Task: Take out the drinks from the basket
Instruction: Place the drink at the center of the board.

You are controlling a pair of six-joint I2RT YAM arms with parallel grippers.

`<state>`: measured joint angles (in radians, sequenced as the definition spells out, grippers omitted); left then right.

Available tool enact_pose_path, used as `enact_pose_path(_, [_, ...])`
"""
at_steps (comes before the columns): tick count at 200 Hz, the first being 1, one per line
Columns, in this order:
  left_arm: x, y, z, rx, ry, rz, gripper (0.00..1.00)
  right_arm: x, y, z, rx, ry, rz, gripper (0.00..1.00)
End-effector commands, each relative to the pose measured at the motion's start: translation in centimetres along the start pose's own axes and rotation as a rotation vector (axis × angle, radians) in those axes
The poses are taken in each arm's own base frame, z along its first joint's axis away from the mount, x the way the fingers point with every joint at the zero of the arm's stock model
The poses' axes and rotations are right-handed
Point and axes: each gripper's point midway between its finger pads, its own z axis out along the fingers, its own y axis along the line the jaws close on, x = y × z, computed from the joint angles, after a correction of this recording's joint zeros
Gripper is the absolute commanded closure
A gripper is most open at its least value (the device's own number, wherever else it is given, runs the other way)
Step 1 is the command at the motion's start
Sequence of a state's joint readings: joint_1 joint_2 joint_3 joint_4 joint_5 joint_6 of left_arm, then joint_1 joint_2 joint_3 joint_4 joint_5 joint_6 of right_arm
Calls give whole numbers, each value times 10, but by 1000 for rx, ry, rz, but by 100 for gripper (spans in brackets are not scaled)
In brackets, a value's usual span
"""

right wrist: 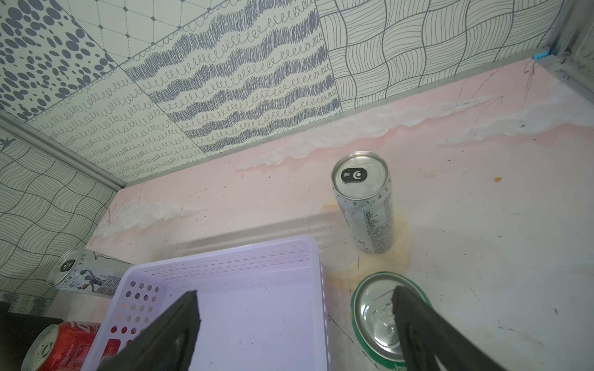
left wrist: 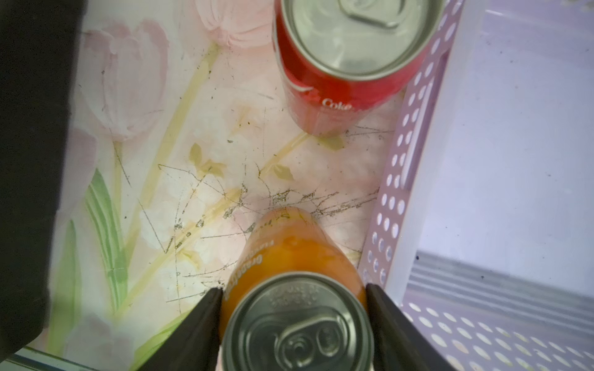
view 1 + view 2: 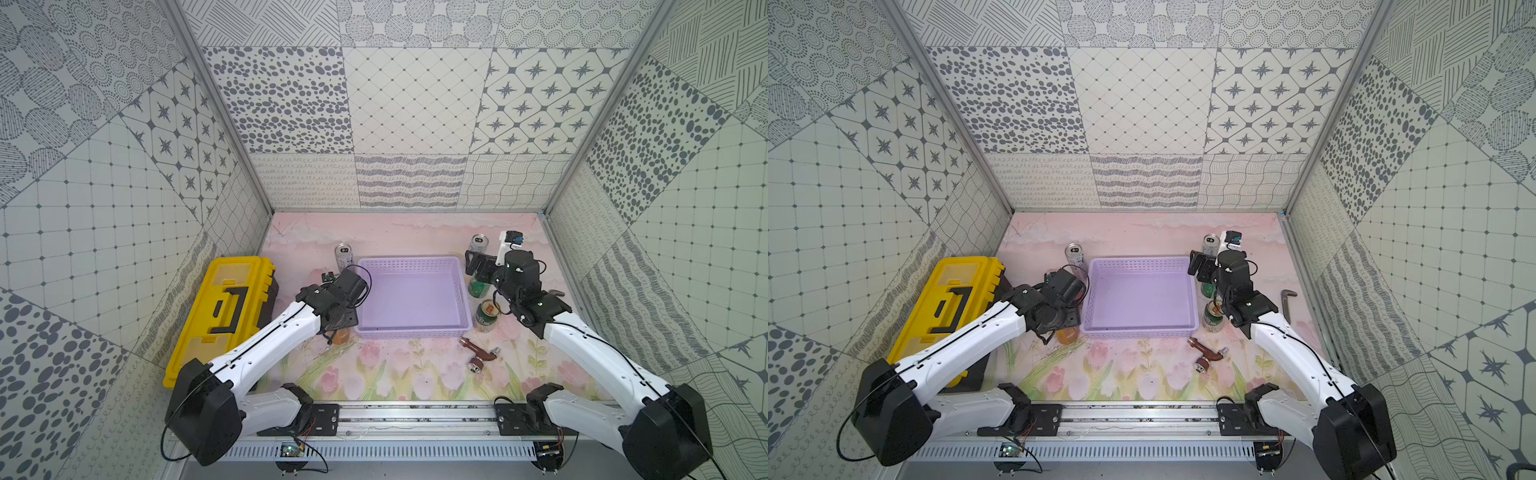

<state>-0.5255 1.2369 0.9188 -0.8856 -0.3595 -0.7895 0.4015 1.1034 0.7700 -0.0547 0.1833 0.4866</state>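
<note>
The left gripper (image 2: pixel 294 289) is grasping the orange can (image 2: pixel 289 250) beside the basket (image 2: pixel 395 180); the right gripper (image 1: pixel 295 291) is hovering, released wide, over the basket's opposite edge.

The lilac basket (image 3: pixel 1138 262) sits mid-table. A silver can (image 3: pixel 1074 254) stands by its far left corner, a second silver can (image 3: pixel 1211 244) by its far right. An orange can (image 3: pixel 1066 335) (half hidden under the left arm (image 3: pixel 967 332)) stands at its near left corner, a gold-topped can (image 3: pixel 1212 322) beside its right wall.

Six cans (image 1: pixel 364 205), one basket (image 3: pixel 409 261), toolbox (image 3: pixel 199 332), tap fitting (image 3: pixel 478 353)
</note>
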Motion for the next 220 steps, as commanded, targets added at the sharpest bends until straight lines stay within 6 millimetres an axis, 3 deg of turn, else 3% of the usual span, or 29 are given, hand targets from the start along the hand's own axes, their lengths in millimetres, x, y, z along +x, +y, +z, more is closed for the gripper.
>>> enact_pose_path(1, [-14,-7,7,40,-49,-75,65,-10,2,-4,-17,-45,14,3])
enact_pose_path(50, [-9,-5,12,58,-26,-97,57,-11,2,-4,-14,-46,14,3])
enact_pose_path(108, [-9,-1,5,65,-39,-101,39,-10,1,-4,-13,-47,14,3])
enact_pose_path(164, [-14,2,-7,73,-66,-101,15,-12,0,-7,-7,-58,21,3])
enact_pose_path(188, [-16,2,-11,82,-74,-100,11,-13,-1,-7,-4,-62,22,3])
enact_pose_path(201, [-17,2,-15,88,-78,-101,1,-13,-1,-8,-3,-62,22,3])
enact_pose_path(220, [-23,0,-23,108,-98,-104,0,-15,-1,-9,-4,-69,23,3])
